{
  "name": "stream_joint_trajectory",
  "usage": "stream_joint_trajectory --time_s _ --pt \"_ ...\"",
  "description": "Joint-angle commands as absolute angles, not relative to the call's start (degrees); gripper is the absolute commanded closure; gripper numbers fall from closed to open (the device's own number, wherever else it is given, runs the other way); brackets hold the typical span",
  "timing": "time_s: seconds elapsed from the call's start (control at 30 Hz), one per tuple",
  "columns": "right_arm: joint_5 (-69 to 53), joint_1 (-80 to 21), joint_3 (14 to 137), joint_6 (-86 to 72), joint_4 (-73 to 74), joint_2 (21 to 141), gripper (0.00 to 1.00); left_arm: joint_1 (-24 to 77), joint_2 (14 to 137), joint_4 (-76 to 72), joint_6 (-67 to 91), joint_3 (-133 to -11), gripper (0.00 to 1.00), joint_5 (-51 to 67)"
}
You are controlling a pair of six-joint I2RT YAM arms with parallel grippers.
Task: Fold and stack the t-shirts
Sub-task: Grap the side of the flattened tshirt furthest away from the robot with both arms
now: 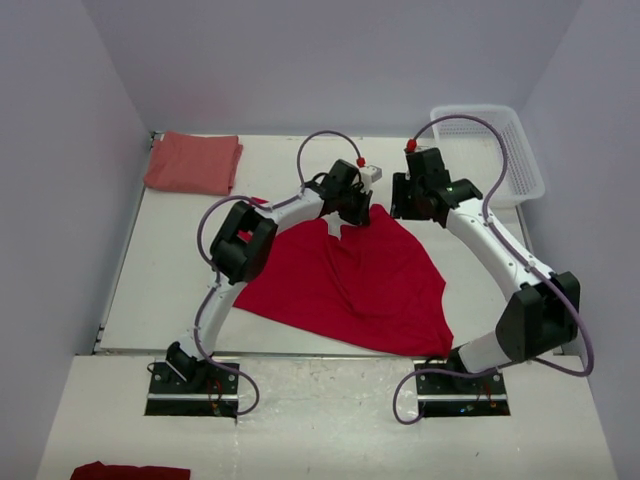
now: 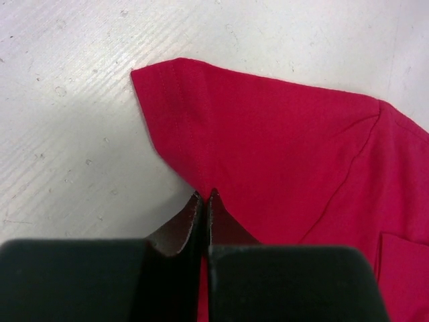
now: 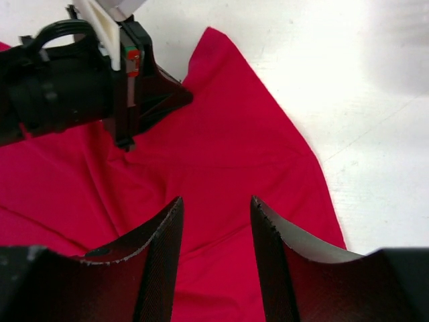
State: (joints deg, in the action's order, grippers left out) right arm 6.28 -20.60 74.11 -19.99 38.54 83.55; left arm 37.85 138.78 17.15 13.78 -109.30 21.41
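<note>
At the centre of the bench, bare surface open beyond its far edge, the bright red t-shirt lies spread, left fingers pinched shut on its sleeve edge, right fingers parted, empty above the cloth; the salmon t-shirt sits folded far-left.

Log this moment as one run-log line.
left gripper: shut on red t-shirt at sleeve | right gripper: open, over red t-shirt | salmon t-shirt: folded, far-left corner | stack: not yet made

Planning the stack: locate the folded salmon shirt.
Top view: the salmon shirt lies at the far left corner of the table, apart from the red shirt.
</note>
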Motion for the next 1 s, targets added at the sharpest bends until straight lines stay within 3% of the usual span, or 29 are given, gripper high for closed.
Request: stream_joint_trajectory --time_s 0.0,0.37,0.97 --pt "5.6 -19.5 77.5 -21.4 39.5 86.0 0.54 38.1 136.6 19.1 10.1 -105.8 1.0 19.9" --pt "-25.0 -5.9 81.5 -21.2 35.5 95.1 0.57 38.2 127.2 11.4 9.8 -98.3 1.0 25.0" --pt "-44.8 4.8 91.8 -17.7 39.0 112.1 0.6 41.0 118.5 4.3 1.3 -93.3 1.0 25.4"
